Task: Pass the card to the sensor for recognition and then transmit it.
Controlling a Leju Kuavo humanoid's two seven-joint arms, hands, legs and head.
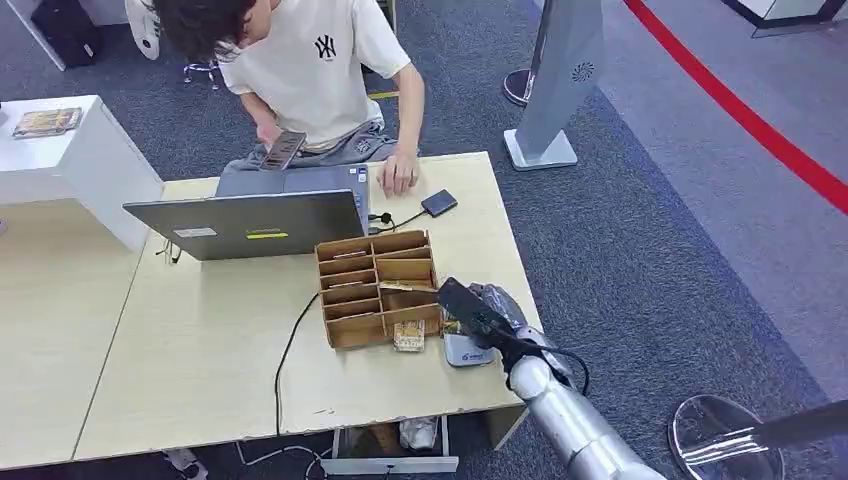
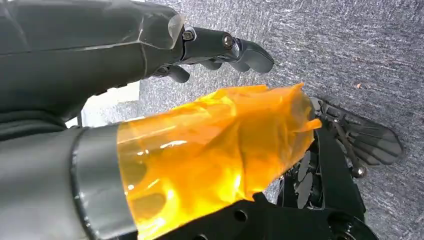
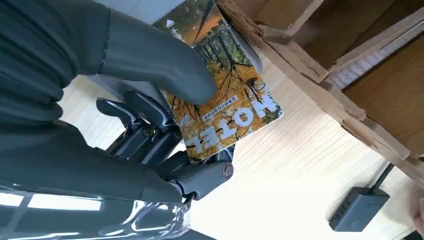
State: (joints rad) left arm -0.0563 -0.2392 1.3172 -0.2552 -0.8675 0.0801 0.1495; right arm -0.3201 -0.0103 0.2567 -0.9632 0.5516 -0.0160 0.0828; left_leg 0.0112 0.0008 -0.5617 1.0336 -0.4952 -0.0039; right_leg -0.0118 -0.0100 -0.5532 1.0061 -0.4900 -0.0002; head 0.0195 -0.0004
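- The desk (image 1: 220,340) is light wood and takes most of the head view, running from 9 o'clock to the centre.
- A person (image 1: 320,70) in a white shirt sits at the far side, at 12 o'clock, with one hand resting on the desk edge and a dark object in the other.
- A grey laptop (image 1: 250,222) stands open in front of the person, its lid turned toward the robot.
- A wooden organizer (image 1: 378,286) with several compartments stands at the centre of the desk; a small card (image 1: 408,337) leans at its near edge.
- The right hand (image 1: 478,312) is just at 3 o'clock of the organizer, above a grey sensor (image 1: 466,350) near the desk edge.
- The card (image 3: 227,100), printed with orange autumn trees and the word HOTEL, is pinched between the thumb and the dark fingers (image 3: 140,112) of the right hand, close beside the organizer wall.
- A small dark box (image 1: 439,203) with a cable lies near the person's hand.
- The left hand (image 2: 220,47) hangs over grey carpet, fingers loosely apart, holding nothing.
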